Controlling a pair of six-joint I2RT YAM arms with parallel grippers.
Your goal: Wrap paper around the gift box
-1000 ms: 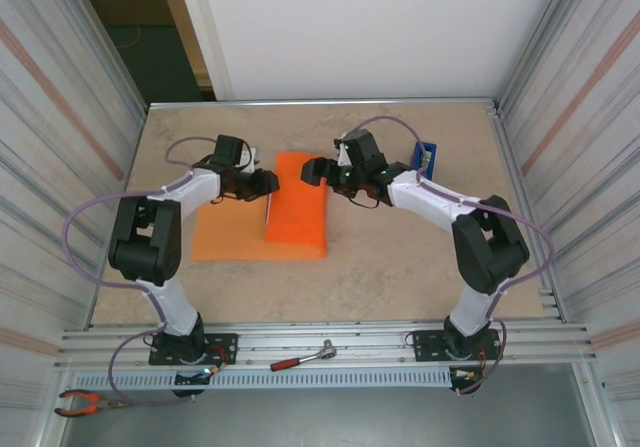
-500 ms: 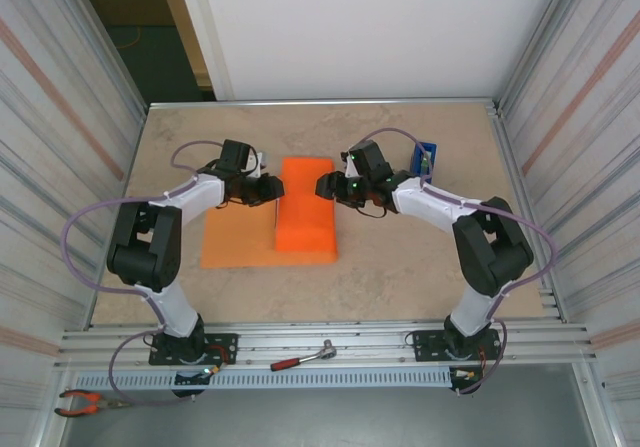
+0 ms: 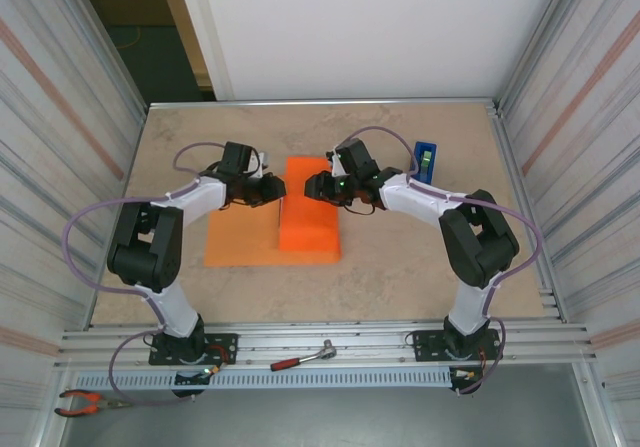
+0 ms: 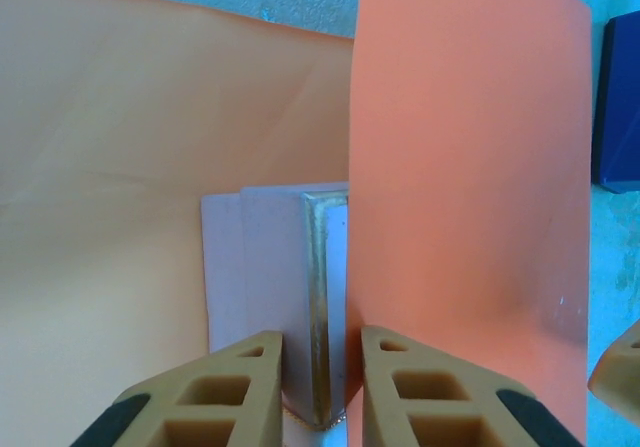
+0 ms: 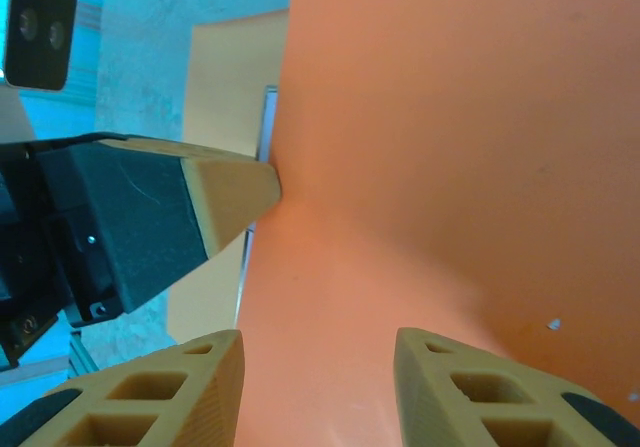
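Observation:
The orange paper [image 3: 240,242] lies on the table with its right part folded up and over [image 3: 308,222]. In the left wrist view the pale pink gift box [image 4: 265,267] shows its gold-edged side from under the raised flap [image 4: 470,167]. My left gripper [image 4: 320,352] is shut on that edge, with one finger on the pink face and the other on the orange flap. In the top view it sits at the fold's left side [image 3: 272,189]. My right gripper [image 3: 312,187] faces it from the right. Its jaws [image 5: 318,352] stand apart over the orange paper [image 5: 450,147], holding nothing.
A blue tape dispenser [image 3: 425,160] stands behind the right arm. A ratchet wrench [image 3: 300,357] lies on the front rail, and pliers lie in front of it at the left. Metal walls close in both sides. Bare beige table [image 3: 400,267] lies to the front right.
The left jaws have closed further onto the box edge and flap. The right jaws have narrowed from wide open, and that gripper has moved down over the fold. The paper has shifted slightly right.

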